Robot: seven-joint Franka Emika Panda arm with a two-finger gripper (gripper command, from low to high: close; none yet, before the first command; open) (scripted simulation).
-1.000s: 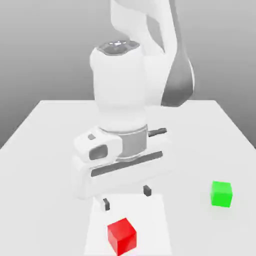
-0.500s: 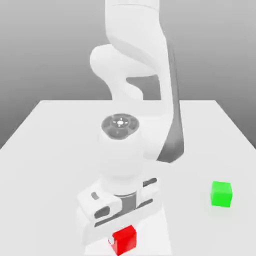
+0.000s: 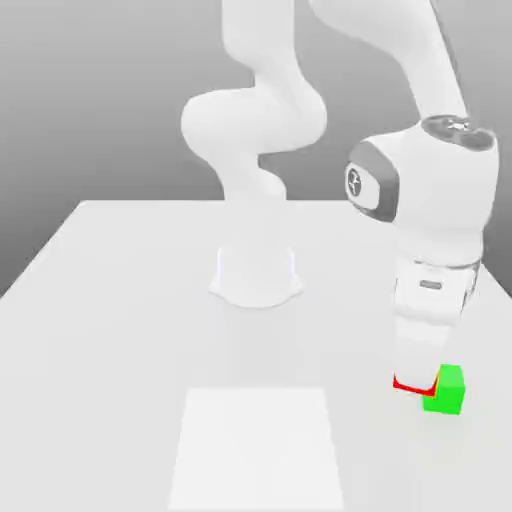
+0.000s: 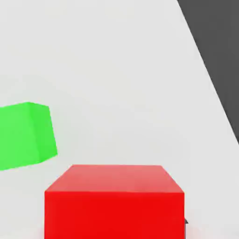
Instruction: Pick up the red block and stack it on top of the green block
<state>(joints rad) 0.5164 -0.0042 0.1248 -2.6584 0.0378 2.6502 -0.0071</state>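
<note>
The tool (image 3: pixel 412 378) is clenched on the red block (image 3: pixel 408 383); in the exterior view just a thin red edge of this block shows under the white hand, and in the hand view its top face and one side are close before the camera. The green block (image 3: pixel 444 390) stands on the bench (image 3: pixel 120 330), near the edge at the exterior view's right; the red block is just beside it, toward the exterior view's left, and the two do not touch. This is the relation that matters for the coming move: the carried block is next to the green one and not yet above it; its lower edge is clearly higher than the green block's top. In my judgement the tool is already high enough and need only shift a little toward the exterior view's right, so the red block comes squarely over the green top face before it goes down; if it moves sideways at this height, it should pass clear over the green block.
</note>
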